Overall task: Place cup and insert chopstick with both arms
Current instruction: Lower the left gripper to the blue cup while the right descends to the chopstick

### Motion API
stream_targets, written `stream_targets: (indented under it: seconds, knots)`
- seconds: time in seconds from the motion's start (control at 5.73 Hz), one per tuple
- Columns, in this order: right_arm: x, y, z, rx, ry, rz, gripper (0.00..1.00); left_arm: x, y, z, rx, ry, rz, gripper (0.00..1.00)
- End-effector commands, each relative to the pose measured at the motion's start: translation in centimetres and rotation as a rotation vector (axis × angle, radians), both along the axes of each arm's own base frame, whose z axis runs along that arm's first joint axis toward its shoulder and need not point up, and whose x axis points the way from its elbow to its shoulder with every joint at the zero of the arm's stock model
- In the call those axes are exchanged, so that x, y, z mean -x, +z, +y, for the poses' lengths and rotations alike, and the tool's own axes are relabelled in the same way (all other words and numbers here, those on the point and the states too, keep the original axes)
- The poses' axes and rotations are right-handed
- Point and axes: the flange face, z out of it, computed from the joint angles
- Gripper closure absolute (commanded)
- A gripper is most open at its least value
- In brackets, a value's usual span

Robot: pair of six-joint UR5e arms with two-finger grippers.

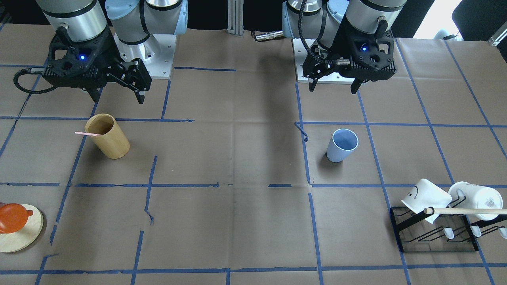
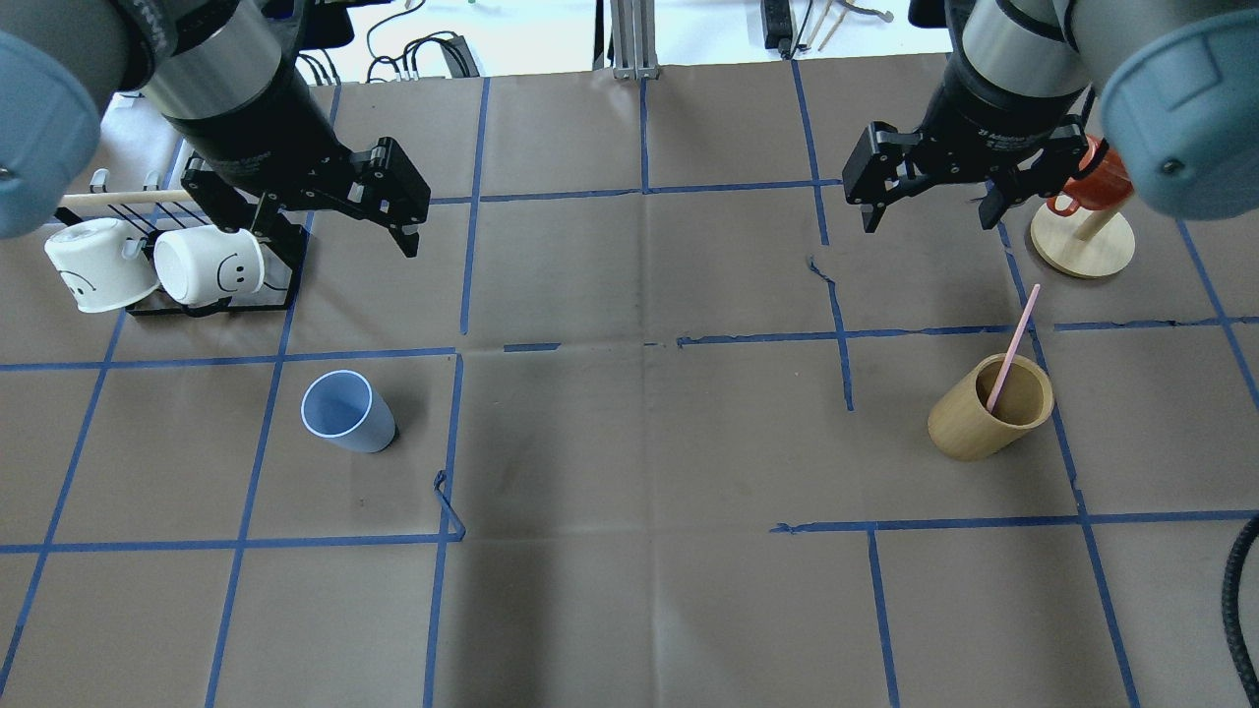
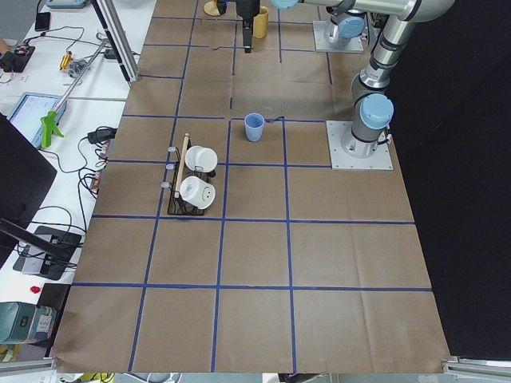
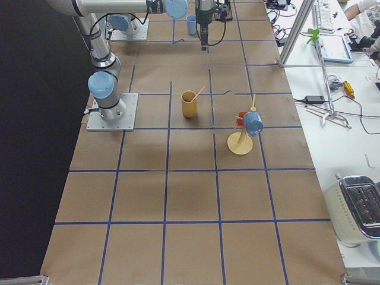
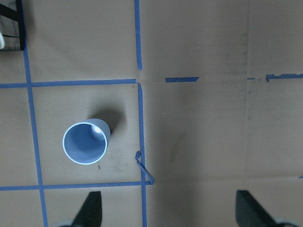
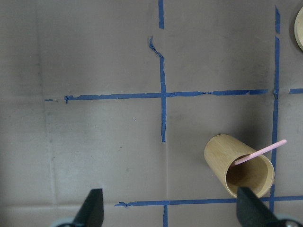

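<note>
The light blue cup [image 1: 342, 145] stands upright and empty on the paper-covered table; it also shows in the overhead view [image 2: 344, 411] and the left wrist view [image 5: 86, 142]. My left gripper [image 1: 333, 86] hovers open and empty above and behind it. One pale pink chopstick [image 2: 1013, 344] leans inside a tan wooden cylinder [image 2: 989, 408], its top sticking out over the rim. It also shows in the right wrist view [image 6: 260, 152]. My right gripper [image 2: 929, 218] hovers open and empty beyond the cylinder.
A black rack [image 1: 435, 249] with two white mugs [image 1: 425, 200] and a long wooden dowel [image 1: 467, 211] stands on my left side. A round wooden stand [image 1: 23, 233] with an orange mug [image 1: 12, 217] is on my right side. Blue tape lines grid the table.
</note>
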Motion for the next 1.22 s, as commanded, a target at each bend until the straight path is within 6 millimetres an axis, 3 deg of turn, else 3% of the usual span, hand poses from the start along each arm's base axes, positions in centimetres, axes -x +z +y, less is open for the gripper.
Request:
stream_targets:
  seconds: [0.0,0.87,1.05]
  knots:
    - [0.1,-0.1,-0.1,-0.001,0.006,0.000,0.00,0.0,-0.1,0.0,-0.006,0.000,-0.002,0.01]
    - [1.6,-0.8,-0.4,-0.016,0.011,0.020,0.00,0.0,-0.1,0.0,-0.008,0.000,-0.002,0.01]
    - [2.9,-0.9,-0.7,-0.018,0.031,0.022,0.00,0.1,-0.1,0.0,-0.006,-0.002,-0.001,0.01]
